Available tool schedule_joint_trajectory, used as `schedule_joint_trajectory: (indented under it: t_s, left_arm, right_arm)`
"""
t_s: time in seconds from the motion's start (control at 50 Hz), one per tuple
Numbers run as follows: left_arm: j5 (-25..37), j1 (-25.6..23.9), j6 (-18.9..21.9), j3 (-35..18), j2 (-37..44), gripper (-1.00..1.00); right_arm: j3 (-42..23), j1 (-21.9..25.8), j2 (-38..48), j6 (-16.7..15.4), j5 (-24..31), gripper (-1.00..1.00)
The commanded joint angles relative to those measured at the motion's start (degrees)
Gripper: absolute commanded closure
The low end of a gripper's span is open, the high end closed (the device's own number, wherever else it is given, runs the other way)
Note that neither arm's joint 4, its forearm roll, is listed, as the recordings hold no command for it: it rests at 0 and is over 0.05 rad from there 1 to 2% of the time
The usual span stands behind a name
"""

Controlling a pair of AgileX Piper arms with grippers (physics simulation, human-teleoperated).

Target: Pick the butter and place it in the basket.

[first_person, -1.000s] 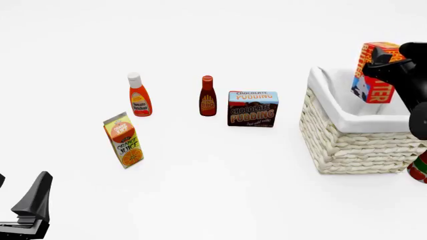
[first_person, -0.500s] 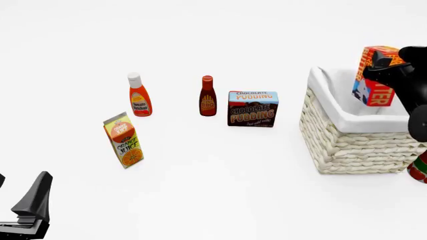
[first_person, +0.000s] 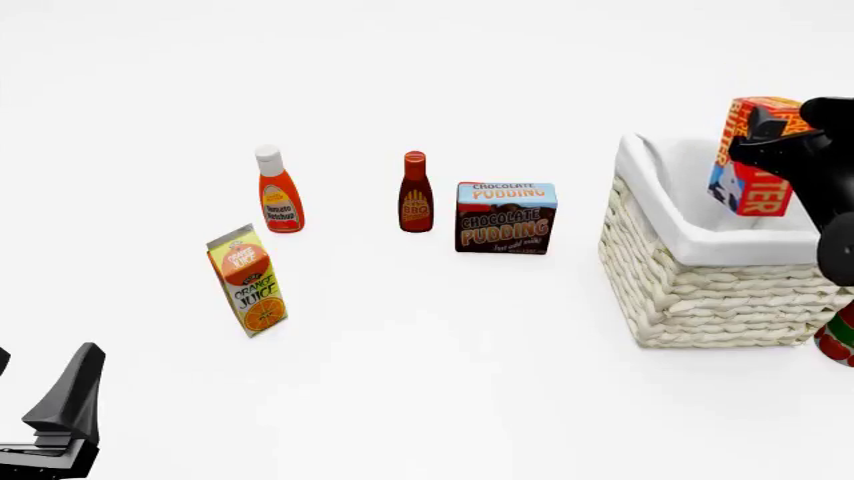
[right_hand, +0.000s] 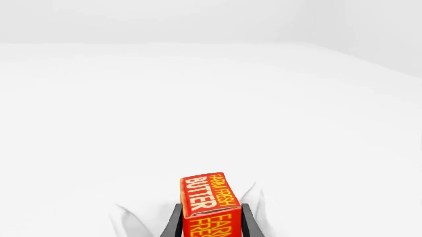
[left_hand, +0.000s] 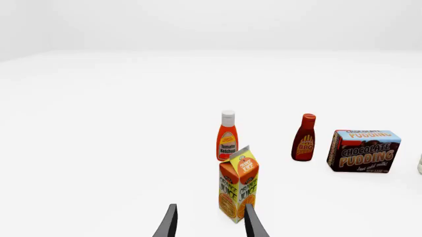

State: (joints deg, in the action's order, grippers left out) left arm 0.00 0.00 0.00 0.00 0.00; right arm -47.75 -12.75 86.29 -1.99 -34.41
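Currently shown from the front: white table [first_person: 441, 370] with groceries on the left and centre, basket [first_person: 694, 290] on the right. Cream woven wicker, square, with white cloth lining folded over the rim, standing close to the pudding box.

Held in the air above the basket's open top, toward its far right side: butter [first_person: 754, 155], a red-orange box with yellow lettering and a blue corner, tilted on end. Pinched on two opposite sides by the right gripper [first_person: 777, 150], black, entering from the right edge. Seen from the right wrist camera: butter [right_hand: 209, 203] clamped between two dark fingers [right_hand: 173, 224], "FARM FRESH BUTTER" readable on the red face, white cloth lining [right_hand: 132, 222] visible underneath.

Parked low at the near left corner of the front view: left gripper [first_person: 54, 425], holding nothing, far from the basket. Seen from the left wrist camera: its two dark fingertips [left_hand: 170, 224] spread apart with open space between them.

Standing upright on the table, untouched: orange juice carton [first_person: 247, 280] nearest the left arm, ketchup bottle [first_person: 278, 192] behind it, BBQ sauce bottle [first_person: 415, 193] near the centre, chocolate pudding box [first_person: 506, 218] just beside that, between the bottle and the basket.

Partly visible at the right edge, beside the basket: a red and green object [first_person: 838, 335], too cropped to identify.
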Motion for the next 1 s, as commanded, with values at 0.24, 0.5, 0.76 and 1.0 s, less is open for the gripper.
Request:
schedule_joint_trajectory:
  t_s: [0.24,0.5,0.76,1.0]
  left_arm:
    - [0.0,0.0,0.0,0.0,0.0,-1.0]
    - [0.0,0.0,0.0,0.0,0.0,-1.0]
    - [0.0,0.0,0.0,0.0,0.0,-1.0]
    - [0.0,0.0,0.0,0.0,0.0,-1.0]
  right_arm:
    - [-1.67,0.04,0.92,0.46,-0.68,1.0]
    - [-2.47,0.23,2.07,0.14,-0.73,1.0]
    - [-2.77,0.28,3.07,-0.93,-0.71,1.0]
    - [-2.46,0.12,4.05,-0.82,-1.44,1.0]
